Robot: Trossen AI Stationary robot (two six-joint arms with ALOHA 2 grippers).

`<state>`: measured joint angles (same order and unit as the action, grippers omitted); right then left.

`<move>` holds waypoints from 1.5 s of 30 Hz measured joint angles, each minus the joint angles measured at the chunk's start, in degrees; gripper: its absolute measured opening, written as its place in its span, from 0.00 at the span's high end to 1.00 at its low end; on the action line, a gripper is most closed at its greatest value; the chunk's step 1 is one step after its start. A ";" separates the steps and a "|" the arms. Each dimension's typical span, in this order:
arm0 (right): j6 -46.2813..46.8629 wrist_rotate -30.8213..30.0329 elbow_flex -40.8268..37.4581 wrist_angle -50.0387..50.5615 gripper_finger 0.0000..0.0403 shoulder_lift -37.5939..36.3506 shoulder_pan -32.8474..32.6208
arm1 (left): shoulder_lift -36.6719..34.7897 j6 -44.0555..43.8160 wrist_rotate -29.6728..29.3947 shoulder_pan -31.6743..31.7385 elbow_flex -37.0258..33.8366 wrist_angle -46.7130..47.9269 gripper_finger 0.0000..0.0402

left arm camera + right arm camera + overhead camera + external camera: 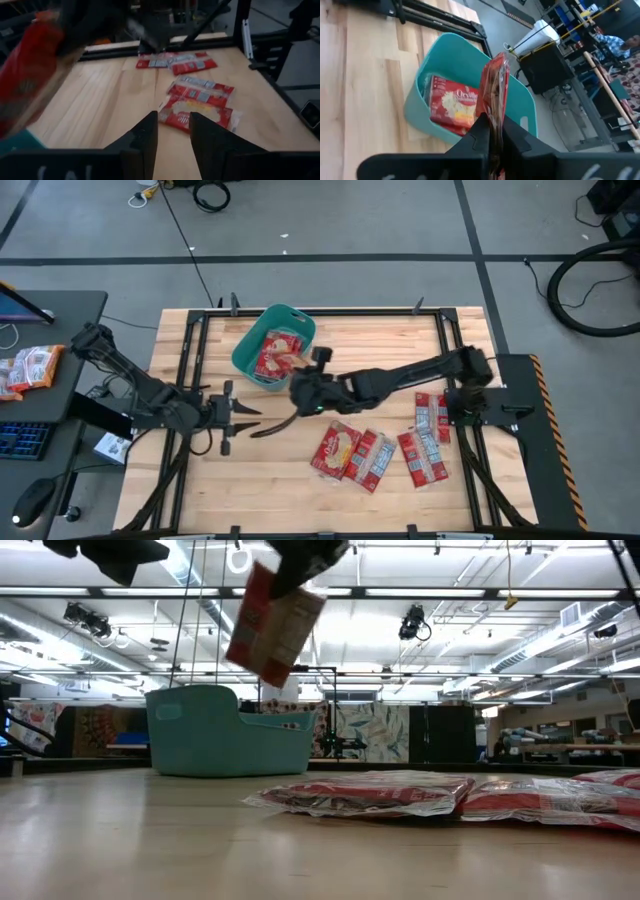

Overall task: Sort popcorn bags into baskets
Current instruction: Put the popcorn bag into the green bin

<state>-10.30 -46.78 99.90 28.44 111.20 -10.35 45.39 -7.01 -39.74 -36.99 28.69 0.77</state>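
Observation:
A teal basket (pixel 248 358) stands at the table's far middle with a red popcorn bag (pixel 451 104) lying in it. Just in front of the basket, my right gripper (pixel 296 383) is shut on another popcorn bag (pixel 274 625), high above the table. Several more popcorn bags (pixel 340 450) lie flat on the wood at the near right, and also show in the left wrist view (pixel 200 92). My left gripper (pixel 173 131) stands open at the near left (pixel 243 420), pointing toward the bags on the table, with nothing between its fingers. My right gripper pinches the bag between its two fingers at one end (pixel 493 114); the bag shows edge-on past them. The fingers slant down toward the basket. The bag hangs tilted below the gripper (pixel 300 560), lifted clear of table and basket.
Black frame rails (pixel 195 345) run along the table's edges. A side desk on the left carries orange-and-white snack packets (pixel 30 368), a keyboard and a mouse. Bare wood lies between the basket and the bags on the table.

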 joint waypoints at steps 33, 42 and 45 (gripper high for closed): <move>0.85 34.51 14.16 -3.78 0.77 16.20 17.66 | -6.03 -7.40 1.42 -4.59 0.00 5.40 0.71; 6.33 42.72 14.16 -7.86 0.64 16.20 18.74 | -6.03 -7.37 1.43 -4.59 0.00 5.43 0.71; 6.31 42.77 14.16 -7.84 0.63 16.20 18.80 | -6.03 -7.38 1.42 -4.59 0.00 5.43 0.71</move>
<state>-3.99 -4.01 114.06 20.60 127.39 8.45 39.35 -14.39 -38.33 -41.58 28.69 6.20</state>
